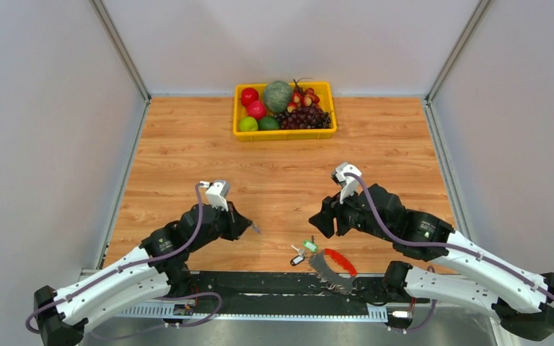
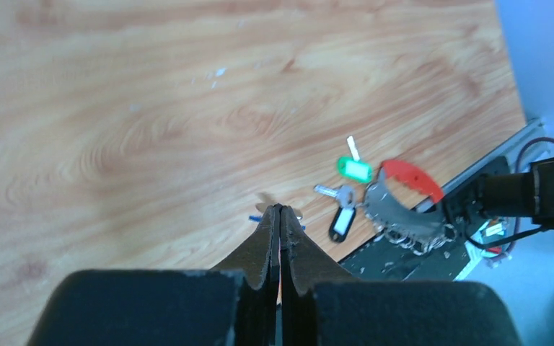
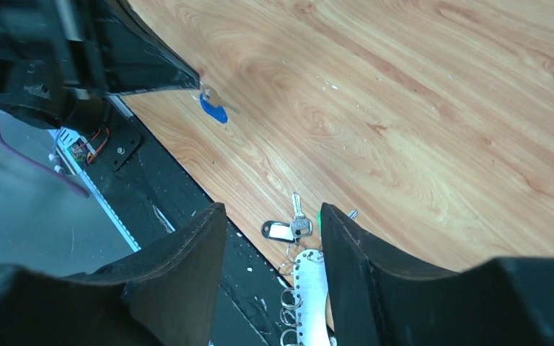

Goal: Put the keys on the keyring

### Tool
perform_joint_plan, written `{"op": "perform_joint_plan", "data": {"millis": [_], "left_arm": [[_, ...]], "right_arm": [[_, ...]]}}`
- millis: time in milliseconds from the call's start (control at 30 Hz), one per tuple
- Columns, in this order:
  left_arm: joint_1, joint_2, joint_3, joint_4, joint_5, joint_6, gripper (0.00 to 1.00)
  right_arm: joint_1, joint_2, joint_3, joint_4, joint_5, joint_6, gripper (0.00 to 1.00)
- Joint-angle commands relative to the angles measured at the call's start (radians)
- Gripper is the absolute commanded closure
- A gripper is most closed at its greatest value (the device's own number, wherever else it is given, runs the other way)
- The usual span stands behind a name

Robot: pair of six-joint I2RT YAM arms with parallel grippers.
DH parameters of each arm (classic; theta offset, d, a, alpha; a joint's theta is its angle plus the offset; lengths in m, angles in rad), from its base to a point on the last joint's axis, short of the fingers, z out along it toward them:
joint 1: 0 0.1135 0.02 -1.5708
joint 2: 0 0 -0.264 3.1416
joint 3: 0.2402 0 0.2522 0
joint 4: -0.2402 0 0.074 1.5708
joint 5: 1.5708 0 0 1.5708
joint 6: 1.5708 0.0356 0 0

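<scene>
Left gripper (image 2: 280, 210) is pressed tight together, and at its tip sits the blue key (image 3: 214, 112), pinched low over the table (image 1: 281, 166), left of the pile. Right gripper (image 3: 270, 216) hangs with its fingers spread and nothing between them, high over the table, beyond the keyring (image 2: 397, 213). That lies at the near edge, right of centre, its grey brush charm beside a green tag (image 2: 353, 170) and a black-tagged key (image 2: 342, 223). I'd call the keys and ring light, thin, stiff metal that will likely slip or twist in the pads. The plastic head looks the safest hold on a key. The ring wants pinching on its wire, since the charm looks floppy and would let it swing
</scene>
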Motion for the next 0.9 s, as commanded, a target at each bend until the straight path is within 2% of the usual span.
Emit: {"op": "perform_joint_plan", "data": {"millis": [0, 167, 367, 600, 733, 867], "left_arm": [[-0.002, -0.020, 0.102, 0.011, -0.024, 0.161, 1.00], [-0.002, 0.045, 0.194, 0.000, -0.061, 0.267, 1.00], [-0.002, 0.107, 0.201, 0.081, -0.027, 0.329, 1.00], [-0.002, 0.152, 0.235, 0.187, 0.160, 0.417, 1.00], [-0.002, 0.182, 0.275, 0.178, 0.268, 0.471, 1.00], [-0.002, 0.180, 0.292, 0.163, 0.311, 0.493, 1.00]], "right_arm": [[0.002, -0.003, -0.004, 0.027, 0.029, 0.120, 0.44], [-0.004, 0.064, 0.004, 0.051, -0.043, 0.155, 0.43], [-0.007, 0.104, 0.004, 0.090, -0.087, 0.199, 0.43], [-0.016, 0.139, -0.002, 0.070, -0.172, 0.202, 0.42], [-0.018, 0.150, 0.008, -0.031, -0.107, 0.209, 0.42], [-0.016, 0.145, -0.019, -0.152, -0.060, 0.264, 0.43]]}}
